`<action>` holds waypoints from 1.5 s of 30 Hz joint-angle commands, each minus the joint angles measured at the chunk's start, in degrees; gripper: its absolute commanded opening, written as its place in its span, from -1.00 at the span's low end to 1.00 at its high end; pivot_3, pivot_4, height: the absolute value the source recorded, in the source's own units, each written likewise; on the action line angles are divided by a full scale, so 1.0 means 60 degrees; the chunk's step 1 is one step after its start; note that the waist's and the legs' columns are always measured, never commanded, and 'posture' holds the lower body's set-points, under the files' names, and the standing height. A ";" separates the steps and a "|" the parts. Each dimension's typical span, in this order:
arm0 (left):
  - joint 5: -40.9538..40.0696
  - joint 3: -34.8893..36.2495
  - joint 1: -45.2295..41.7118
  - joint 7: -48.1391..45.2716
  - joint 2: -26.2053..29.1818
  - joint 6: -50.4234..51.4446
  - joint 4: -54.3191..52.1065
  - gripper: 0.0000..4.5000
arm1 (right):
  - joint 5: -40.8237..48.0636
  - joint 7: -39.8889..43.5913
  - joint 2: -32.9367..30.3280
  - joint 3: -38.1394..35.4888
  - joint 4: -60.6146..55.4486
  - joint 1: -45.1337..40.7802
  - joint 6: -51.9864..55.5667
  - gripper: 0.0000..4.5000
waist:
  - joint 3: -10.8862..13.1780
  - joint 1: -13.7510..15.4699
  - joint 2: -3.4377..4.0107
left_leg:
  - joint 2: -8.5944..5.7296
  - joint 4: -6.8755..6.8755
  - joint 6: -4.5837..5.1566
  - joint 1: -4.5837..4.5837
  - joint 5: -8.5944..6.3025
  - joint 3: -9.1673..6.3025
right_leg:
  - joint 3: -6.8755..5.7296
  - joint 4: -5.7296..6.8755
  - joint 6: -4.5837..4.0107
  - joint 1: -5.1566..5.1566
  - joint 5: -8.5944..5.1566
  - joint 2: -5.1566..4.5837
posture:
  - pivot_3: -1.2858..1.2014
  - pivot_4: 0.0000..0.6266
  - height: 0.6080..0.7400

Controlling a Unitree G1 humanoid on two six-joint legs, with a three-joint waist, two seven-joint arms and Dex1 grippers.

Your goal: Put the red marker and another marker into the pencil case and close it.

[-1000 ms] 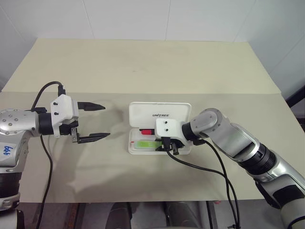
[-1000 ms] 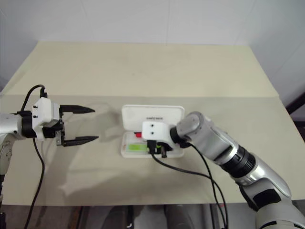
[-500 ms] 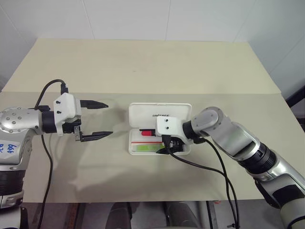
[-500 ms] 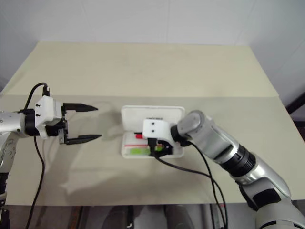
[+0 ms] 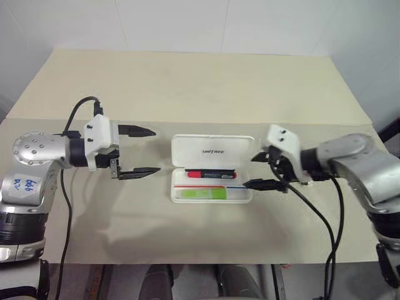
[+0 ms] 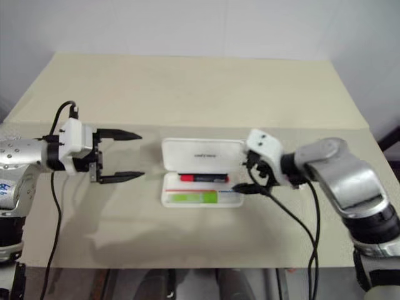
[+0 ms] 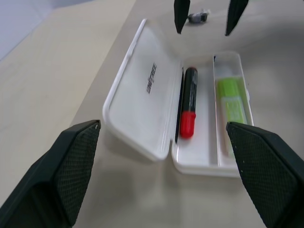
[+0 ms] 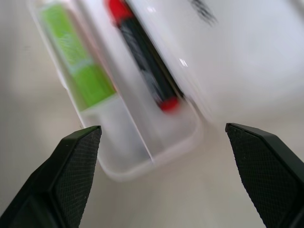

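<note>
The white pencil case (image 5: pixel 187 147) lies open at the middle of the table, its lid flat toward the far side. The red marker (image 5: pixel 211 174) lies lengthwise in the tray next to the hinge. The light green highlighter (image 5: pixel 200 194) lies in the nearer compartment. My right gripper (image 5: pixel 250 170) hovers open just off the case's right end, with nothing between its fingers. Open and empty too, my left gripper (image 5: pixel 155 151) points at the case from its left, a short gap away. The right wrist view looks down on the marker (image 8: pixel 142 57) and the highlighter (image 8: pixel 76 61).
A beige cover (image 5: pixel 187 81) spreads over the table, with bare surface all around the case. Black cables (image 5: pixel 319 212) hang from both wrists toward the front edge. White walls stand behind and to the right.
My right gripper has opened and drawn back to the right, off the case, leaving the red marker uncovered in the tray. The left gripper has edged right, closer to the case.
</note>
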 commanded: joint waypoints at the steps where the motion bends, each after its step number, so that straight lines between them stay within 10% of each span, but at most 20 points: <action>1: -0.0207 -0.0248 -0.0597 -0.0132 -0.0246 0.0057 0.0056 1.00 | 0.0186 -0.0810 -0.0327 -0.1479 -0.0529 0.0628 0.1029 0.98 | 0.0000 -0.0001 -0.0001 | 0.0000 0.0000 0.0003 -0.0001 0.0002 -0.0003 | 0.0000 0.0000 0.0002 0.0001 0.0001 0.0002 | 0.03 -0.52 1.00; 14: 0.0115 -0.1342 -0.2234 -0.0706 -0.1392 -0.0291 0.1197 1.00 | -0.0375 -0.3809 0.0346 -0.3947 -0.0338 0.2754 0.3148 0.98 | -0.0001 0.0010 -0.0001 | -0.0017 0.0006 0.0011 -0.0001 0.0007 -0.0004 | 0.0020 -0.0011 0.0027 0.0014 0.0015 0.0000 | 0.03 -0.52 1.00; 34: 0.0096 -0.1411 -0.2274 -0.0565 -0.1776 -0.0164 0.0860 1.00 | -0.0544 -0.6566 0.2195 -0.4060 0.1834 0.1411 0.3536 0.98 | -0.0002 -0.0012 0.0001 | -0.0026 -0.0004 0.0023 0.0007 0.0020 -0.0017 | 0.0029 -0.0035 0.0046 0.0040 0.0030 -0.0001 | 0.03 -0.52 1.00; 45: 0.0090 -0.1249 -0.2111 -0.0338 -0.1627 -0.0188 0.0641 1.00 | -0.0282 -0.6400 0.2008 -0.3433 0.2070 0.1062 0.3534 -0.52 | -0.0002 -0.0024 0.0002 | -0.0028 0.0009 0.0023 0.0017 0.0020 -0.0024 | 0.0028 -0.0045 0.0057 0.0067 0.0037 0.0000 | 0.03 -0.52 1.00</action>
